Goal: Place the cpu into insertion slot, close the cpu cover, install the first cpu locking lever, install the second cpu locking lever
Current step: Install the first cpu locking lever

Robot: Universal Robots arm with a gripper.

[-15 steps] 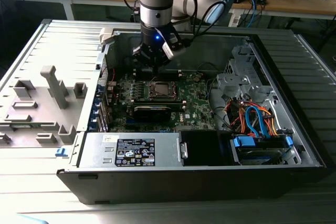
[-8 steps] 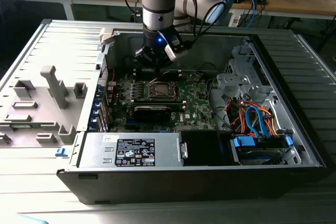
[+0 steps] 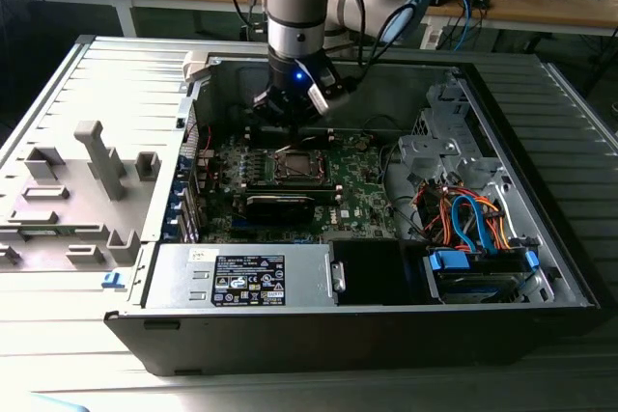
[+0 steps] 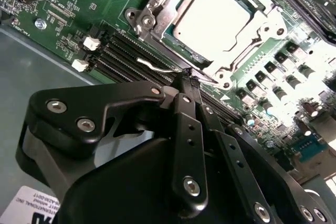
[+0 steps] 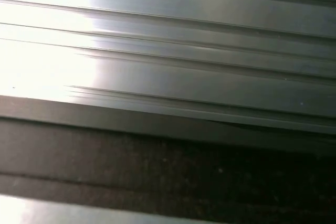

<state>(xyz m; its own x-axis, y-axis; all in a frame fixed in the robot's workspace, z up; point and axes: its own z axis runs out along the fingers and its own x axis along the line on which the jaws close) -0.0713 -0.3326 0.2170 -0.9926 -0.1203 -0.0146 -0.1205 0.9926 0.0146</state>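
One gripper works here, its black fingers drawn together to a narrow tip in the second wrist view, seemingly pressed against a thin silver locking lever; whether the wire is truly clamped cannot be told. The lever's long axis runs along the near edge of the insertion slot, beside the dark memory slots. Just beyond the fingertips lies the cpu, its grey top seated flat in the socket, with the cpu cover down around it as a silver frame. So the task's things lie directly ahead of the tip, close by. In the exterior view the arm's wrist hangs over the motherboard inside the open computer case. Small white print on the board and a label on the power supply are present but too small to make out.
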